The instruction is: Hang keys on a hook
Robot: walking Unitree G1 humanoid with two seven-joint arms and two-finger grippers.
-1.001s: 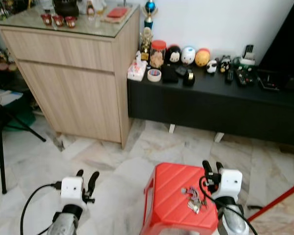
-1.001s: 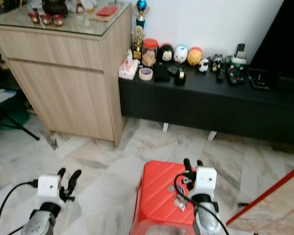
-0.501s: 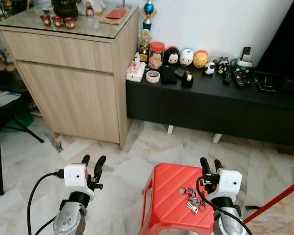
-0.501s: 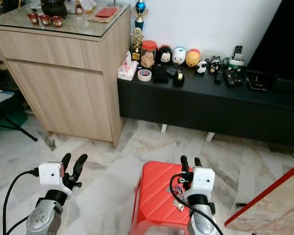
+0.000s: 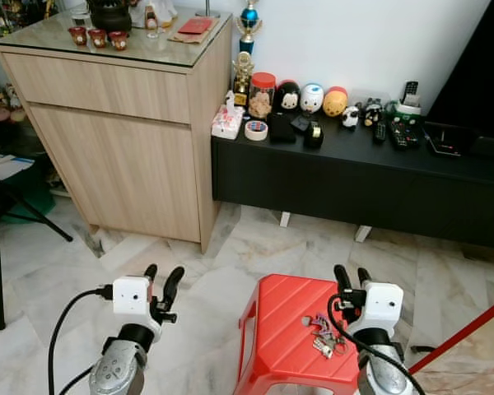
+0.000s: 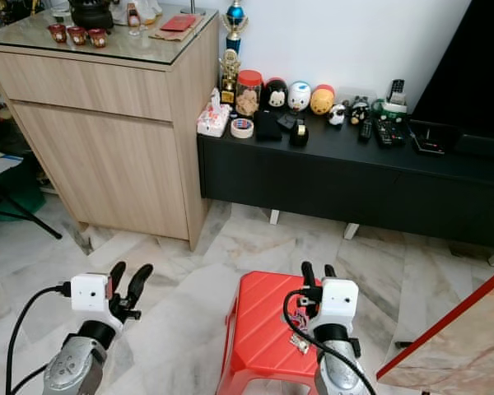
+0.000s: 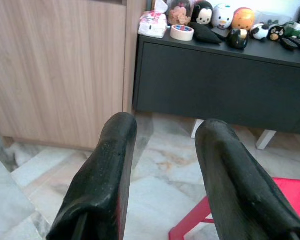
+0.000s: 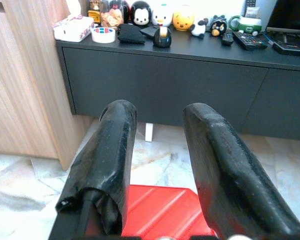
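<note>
Keys: your bunch of keys (image 5: 323, 336) lies flat on top of the red stool (image 5: 280, 341), toward its right side, untouched.
Long axis: the bunch stretches roughly from the stool's far middle toward its near right edge; which end carries the ring is too small to tell.
Right gripper: your right gripper (image 5: 353, 276) hovers just beside the keys, at the stool's right edge, fingers spread apart and holding nothing, aimed toward the black desk (image 5: 354, 169).
Left gripper: your left gripper (image 5: 163, 277) is raised over the marble floor (image 5: 189, 271) left of the stool, fingers parted and empty, well apart from the keys.
Ahead: a wooden cabinet (image 5: 123, 140) stands at left; the low black desk beside it carries a tape roll (image 5: 258, 130), round figurines (image 5: 312, 97) and remote controls (image 5: 402, 132).
</note>
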